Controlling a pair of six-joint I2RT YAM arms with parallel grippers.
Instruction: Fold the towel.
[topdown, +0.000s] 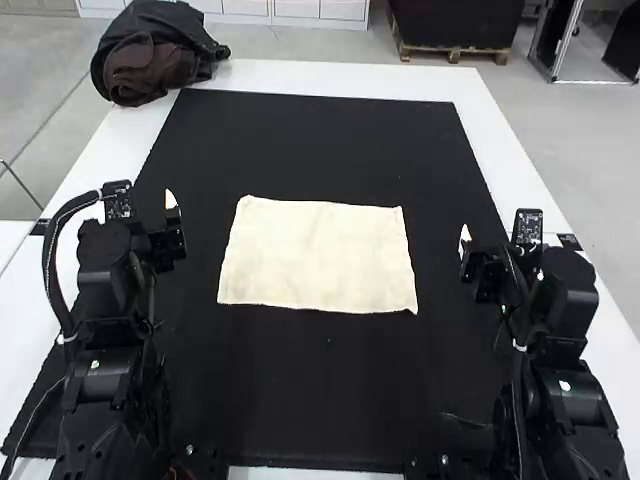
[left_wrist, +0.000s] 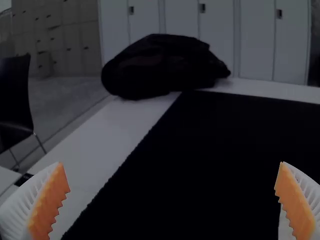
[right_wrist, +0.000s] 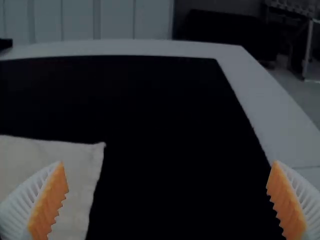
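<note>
The cream towel (topdown: 318, 255) lies spread flat on the black mat, wider than deep. My left gripper (topdown: 172, 215) is to the towel's left in the high view, apart from it; in the left wrist view the left gripper (left_wrist: 172, 200) stands open with nothing between its fingers. To the towel's right is my right gripper (topdown: 468, 250), also apart from it. Seen from its own wrist, the right gripper (right_wrist: 167, 200) is open too, with nothing held, and the towel (right_wrist: 75, 175) shows one far corner and part of a side edge.
A black mat (topdown: 330, 130) covers most of the white table (topdown: 490, 130). On the far left corner of the table lies a dark bundled bag or garment (topdown: 155, 55), which also appears as a dark heap (left_wrist: 162, 67) in the left wrist view.
</note>
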